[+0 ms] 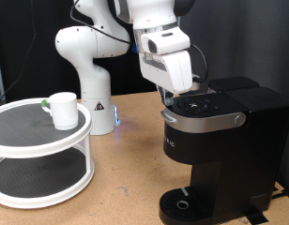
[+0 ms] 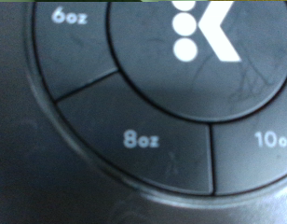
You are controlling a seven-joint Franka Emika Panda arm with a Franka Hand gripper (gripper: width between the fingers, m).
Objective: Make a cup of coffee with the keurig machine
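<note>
The keurig machine [image 1: 215, 141] stands at the exterior view's right, black with a grey-silver lid handle [image 1: 210, 119] and a round drip tray [image 1: 187, 204] at its foot. My gripper [image 1: 177, 92] is right down on the machine's round top control panel; a finger shows just below the hand. The wrist view shows only that panel very close: the 8oz button [image 2: 143, 140], the 6oz button [image 2: 69, 37], the 10oz button [image 2: 265, 145] and the centre K button [image 2: 204, 42]. The white cup [image 1: 63, 109] stands on the white round stand, far from the machine. No fingertips show in the wrist view.
The white two-tier round stand [image 1: 41, 155] with dark mesh shelves sits at the exterior view's left on the brown table [image 1: 126, 178]. The robot's white base [image 1: 93, 98] stands behind it. The drip tray holds nothing.
</note>
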